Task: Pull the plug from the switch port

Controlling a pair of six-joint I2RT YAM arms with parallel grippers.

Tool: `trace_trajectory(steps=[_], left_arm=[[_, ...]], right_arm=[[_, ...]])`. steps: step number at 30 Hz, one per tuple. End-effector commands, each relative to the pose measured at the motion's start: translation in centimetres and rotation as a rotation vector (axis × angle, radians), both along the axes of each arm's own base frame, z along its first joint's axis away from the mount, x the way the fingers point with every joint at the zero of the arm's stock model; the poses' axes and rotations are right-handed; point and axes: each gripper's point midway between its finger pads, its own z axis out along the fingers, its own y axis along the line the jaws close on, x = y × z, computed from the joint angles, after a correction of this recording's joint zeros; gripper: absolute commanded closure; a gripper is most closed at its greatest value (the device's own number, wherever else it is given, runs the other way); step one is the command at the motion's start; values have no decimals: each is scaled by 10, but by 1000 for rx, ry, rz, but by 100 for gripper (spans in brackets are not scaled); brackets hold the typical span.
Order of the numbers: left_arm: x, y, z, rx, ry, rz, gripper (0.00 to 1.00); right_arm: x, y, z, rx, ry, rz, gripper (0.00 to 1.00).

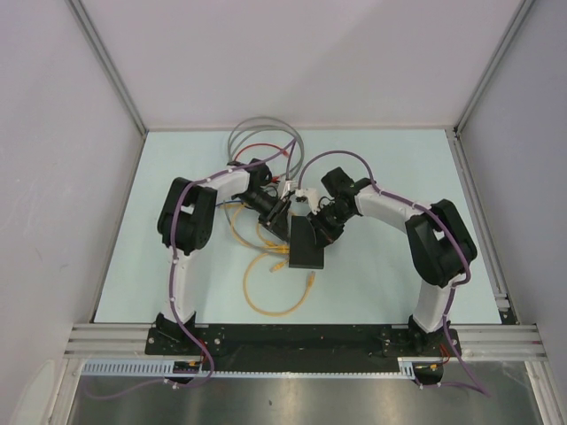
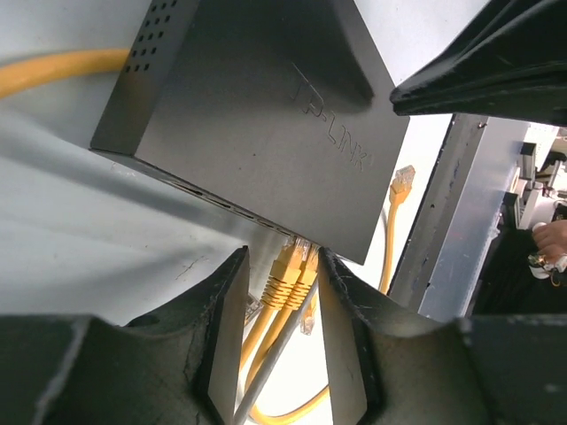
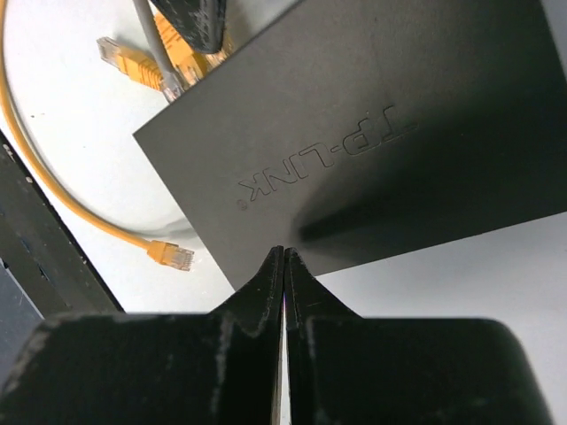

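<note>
The switch (image 2: 257,115), a flat matte-black box, lies on the pale table and also shows from above (image 1: 308,248). Two yellow plugs (image 2: 292,270) sit side by side in sockets on its left edge, and a grey cable (image 2: 275,354) runs over their cables. My left gripper (image 2: 283,257) is open around both plugs. Its right finger (image 2: 341,328) is close against the right plug, while the left finger (image 2: 221,328) stands a little apart. My right gripper (image 3: 283,252) is shut with nothing between its fingers, its tips hovering above the switch's edge.
Loose yellow cable ends lie on the table (image 3: 170,254) (image 3: 120,55) (image 2: 403,181). Yellow cable loops (image 1: 275,283) spread in front of the switch. Grey and red cables (image 1: 261,142) coil behind the arms. Walls enclose the table on three sides.
</note>
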Motion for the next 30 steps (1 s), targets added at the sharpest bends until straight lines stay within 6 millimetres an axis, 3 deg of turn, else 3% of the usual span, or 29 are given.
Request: trace_trajectory(steps=[1, 15, 22, 30], left_arm=[[-2, -4, 5, -43, 2, -21, 60], [-17, -4, -5, -40, 71, -49, 67], [-24, -13, -6, -36, 82, -79, 68], [-26, -15, -10, -26, 86, -95, 86]], right_arm=[[2, 3, 0, 16, -2, 0, 100], [-10, 1, -20, -4, 95, -27, 94], [-12, 0, -24, -10, 113, -39, 94], [-13, -5, -30, -32, 114, -41, 94]])
